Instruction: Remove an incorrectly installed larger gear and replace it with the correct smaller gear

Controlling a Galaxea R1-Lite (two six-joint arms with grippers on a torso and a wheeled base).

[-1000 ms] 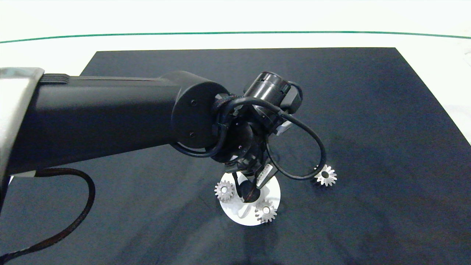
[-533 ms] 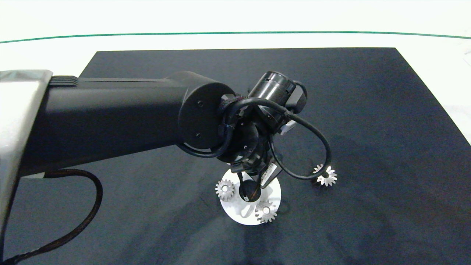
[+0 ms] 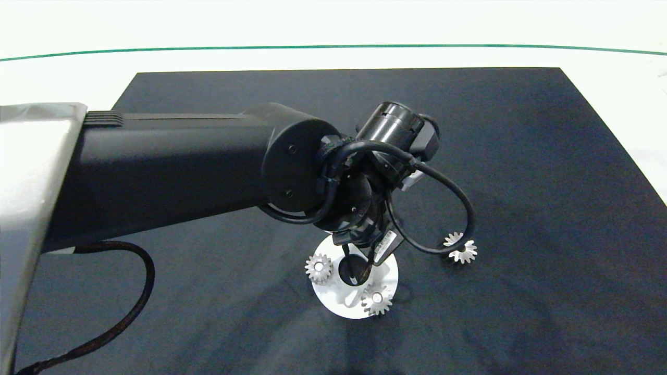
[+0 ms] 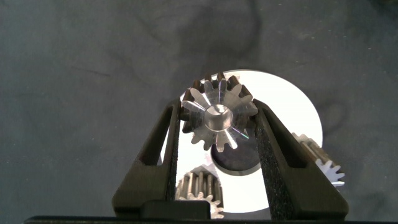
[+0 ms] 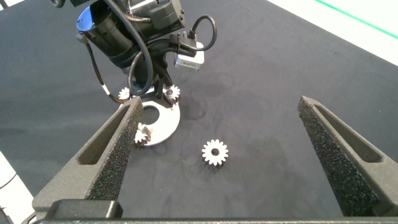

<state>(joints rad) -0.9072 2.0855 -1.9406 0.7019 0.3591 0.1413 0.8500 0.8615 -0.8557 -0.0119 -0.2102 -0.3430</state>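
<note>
Above the white round base plate (image 3: 385,271), my left end effector (image 4: 217,121) is clamped on the smaller gear (image 4: 217,117), pads across its pointed teeth, a stiff, slick steel piece likely to twist unless gripped squarely.

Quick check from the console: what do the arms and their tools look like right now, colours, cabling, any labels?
The left arm is matte black with a silver-grey shell near its base and black braided cables looping at the wrist; a small white label sits by the left tool. The right tool has dark fingers lined with coarse black foam pads.
</note>
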